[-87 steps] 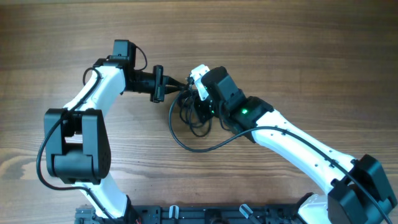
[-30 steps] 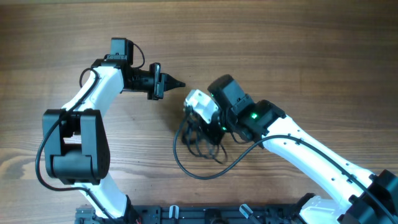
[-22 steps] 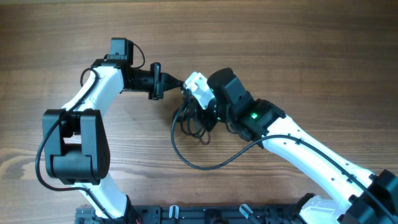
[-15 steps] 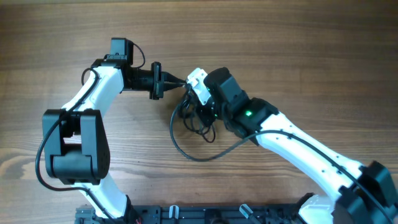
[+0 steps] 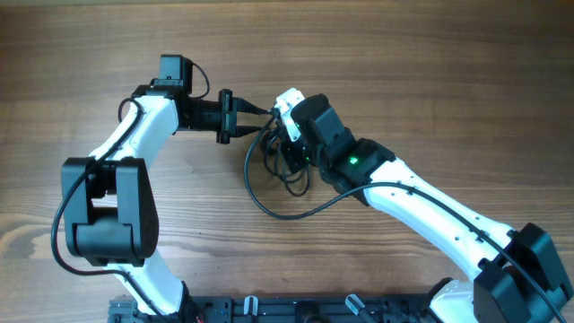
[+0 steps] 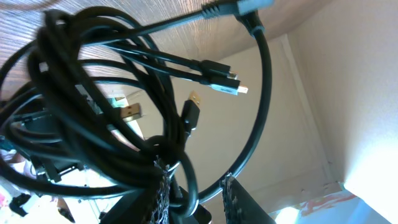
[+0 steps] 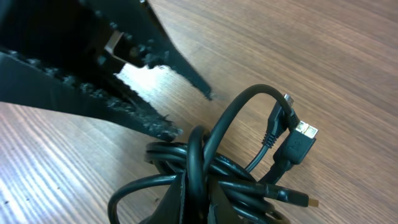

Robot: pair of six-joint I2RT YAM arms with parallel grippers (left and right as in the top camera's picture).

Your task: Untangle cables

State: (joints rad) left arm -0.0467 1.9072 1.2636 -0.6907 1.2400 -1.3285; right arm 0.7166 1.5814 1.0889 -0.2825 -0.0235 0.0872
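I have the cables (image 5: pixel 274 164) bunched near the middle of the counter (image 5: pixel 421 54), between the two arms. The long slack loop toward my near edge is the right arm's own camera cable. The right fingers (image 7: pixel 174 208) are clamped tight on a thin part of the bunch, with the coil hanging beside them. The left fingers (image 6: pixel 146 205) stand narrowly parted with nothing pinched yet, and the gap between them is empty, with the main knot just beside it. I read this step as taking a single strand with the left side so that I can draw it out against the right side's hold. To do that well, I want only that one strand between the pads, so I check the left wrist view for a second cord slipping in before I close. I would rather grip near a free end, and the small plugs (image 6: pixel 225 79) hang just past the knot, so following this strand toward its plug looks sensible. Once it is gripped, I pull slowly and level, away from the right arm. I pause if the whole coil starts to drag, because that would mean a plug (image 7: pixel 300 140) has caught in a loop. The right hold has to stay firm and low, or the bundle will simply travel along with the pull.
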